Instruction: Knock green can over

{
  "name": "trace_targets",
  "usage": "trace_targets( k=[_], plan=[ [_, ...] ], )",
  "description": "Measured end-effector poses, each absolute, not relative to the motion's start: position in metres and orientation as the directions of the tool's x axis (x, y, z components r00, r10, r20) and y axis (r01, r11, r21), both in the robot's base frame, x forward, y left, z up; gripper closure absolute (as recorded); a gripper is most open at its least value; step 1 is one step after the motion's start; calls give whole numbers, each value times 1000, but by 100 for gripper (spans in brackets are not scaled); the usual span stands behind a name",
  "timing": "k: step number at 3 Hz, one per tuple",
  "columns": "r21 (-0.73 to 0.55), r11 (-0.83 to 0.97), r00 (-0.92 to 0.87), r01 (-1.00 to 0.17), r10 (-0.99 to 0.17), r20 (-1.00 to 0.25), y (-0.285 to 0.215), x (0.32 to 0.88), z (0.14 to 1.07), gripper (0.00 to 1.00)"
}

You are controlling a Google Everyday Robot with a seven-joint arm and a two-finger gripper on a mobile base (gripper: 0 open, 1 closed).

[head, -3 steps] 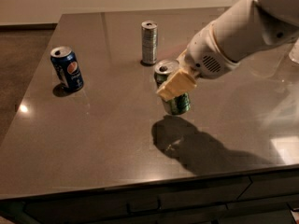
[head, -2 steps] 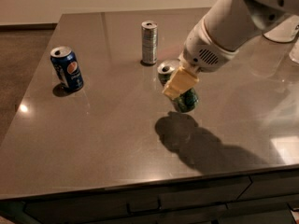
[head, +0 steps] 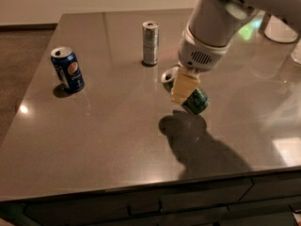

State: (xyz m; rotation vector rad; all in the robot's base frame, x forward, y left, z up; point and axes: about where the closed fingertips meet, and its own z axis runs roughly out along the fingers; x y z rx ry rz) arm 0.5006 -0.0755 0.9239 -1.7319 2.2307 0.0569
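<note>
The green can [head: 197,100] is right of the table's centre, tilted far over with its silver top [head: 168,76] pointing up and left. My gripper [head: 185,94] reaches down from the upper right and is opening around the green can. One tan finger [head: 182,86] lies across the can's front; the other is hidden behind it. The can's shadow falls on the table just below it.
A blue Pepsi can [head: 68,69] stands upright at the left. A slim silver can [head: 150,43] stands upright behind the green can. The grey table [head: 103,140] has its front edge close below, with drawers under it. Pale containers [head: 281,29] stand at the far right.
The green can has gone from nearly upright to strongly tilted, its bottom swinging right. The arm and wrist have turned with it.
</note>
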Motion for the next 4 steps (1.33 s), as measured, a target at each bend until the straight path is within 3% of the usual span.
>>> trace_targets(
  k=[3, 4],
  plan=[
    [-149, 172, -153, -974, -979, -131, -71, 498, 906, 13],
    [-131, 141, -127, -981, -986, -106, -65, 495, 896, 0]
  ],
)
